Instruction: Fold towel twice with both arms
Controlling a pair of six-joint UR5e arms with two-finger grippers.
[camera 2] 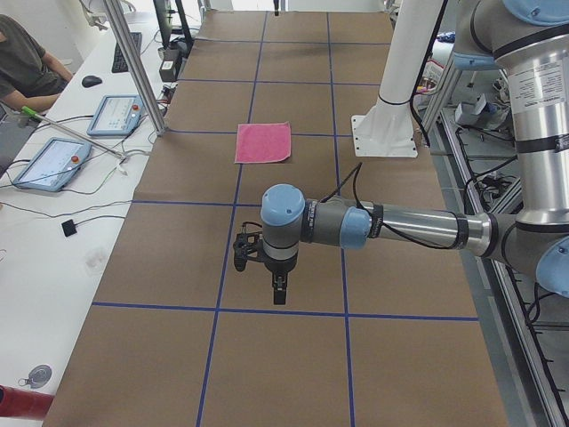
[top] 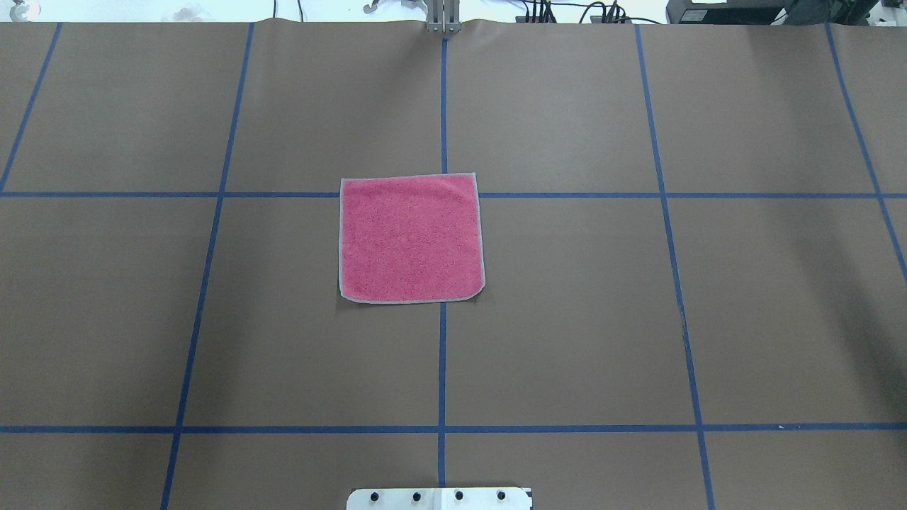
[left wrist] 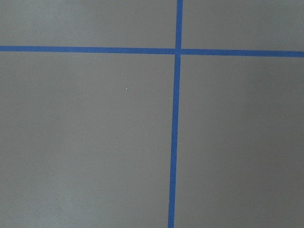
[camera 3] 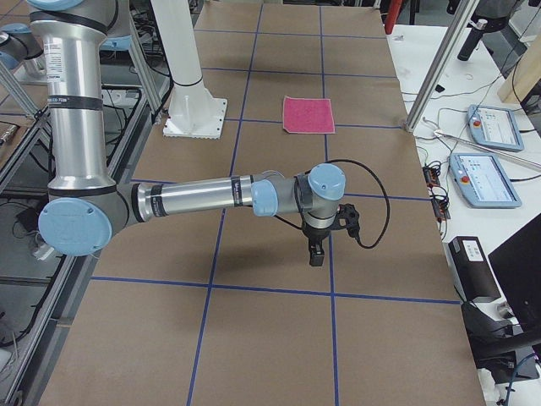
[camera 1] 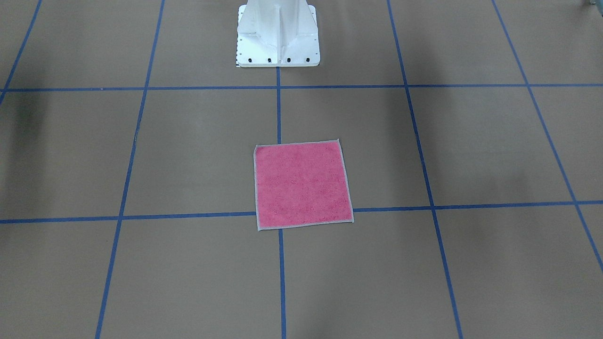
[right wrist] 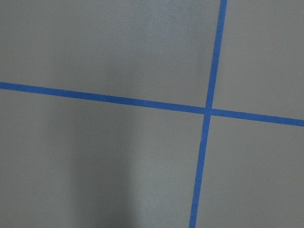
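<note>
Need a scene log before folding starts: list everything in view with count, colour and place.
towel: one, pink with light grey border, unfolded mid-table, over a tape crossing.
table: one, brown cover.
tape lines: blue grid on the table.
pedestal: one, white, at the table's robot-side edge.
tablets: two, blue-framed, on the white side bench.
person: one, seated at that bench.
left arm: one, silver with blue caps, away from the towel; left pincer black, pointing down, open or shut unclear.
right arm: one, same colours, also away; right pincer black, pointing down, unclear.
</note>
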